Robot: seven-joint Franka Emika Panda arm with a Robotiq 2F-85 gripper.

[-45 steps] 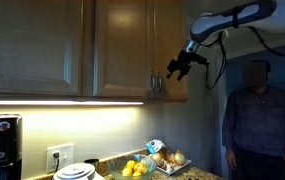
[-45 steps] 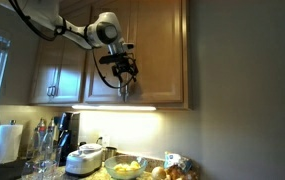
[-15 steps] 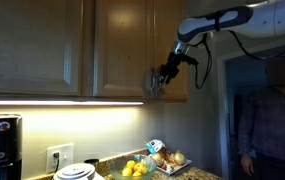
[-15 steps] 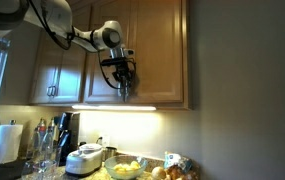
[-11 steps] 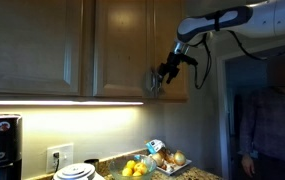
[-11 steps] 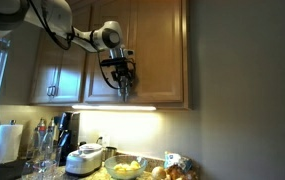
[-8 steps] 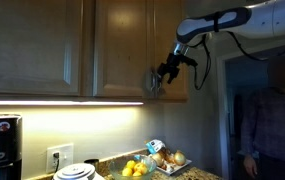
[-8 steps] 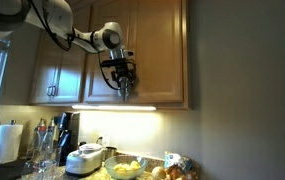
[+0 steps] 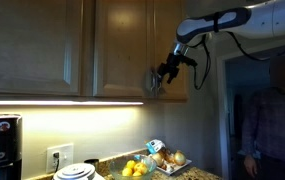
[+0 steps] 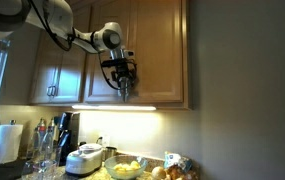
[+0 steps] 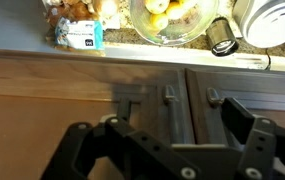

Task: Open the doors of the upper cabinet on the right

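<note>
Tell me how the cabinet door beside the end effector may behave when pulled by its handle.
The door looks like solid panelled wood, so it should stay stiff and probably swing, not flex. Its slim silver handle looks smooth; the open end effector might slip along it. Being tall, it is likely rather heavy.

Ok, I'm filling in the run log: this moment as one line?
gripper: open, by handles | doors: shut | task: not done

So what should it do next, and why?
Probably ease the gripper forward onto the handle ahead: the doors look shut, and the open gripper is lined up with the handle but does not seem to be around it yet.
</note>
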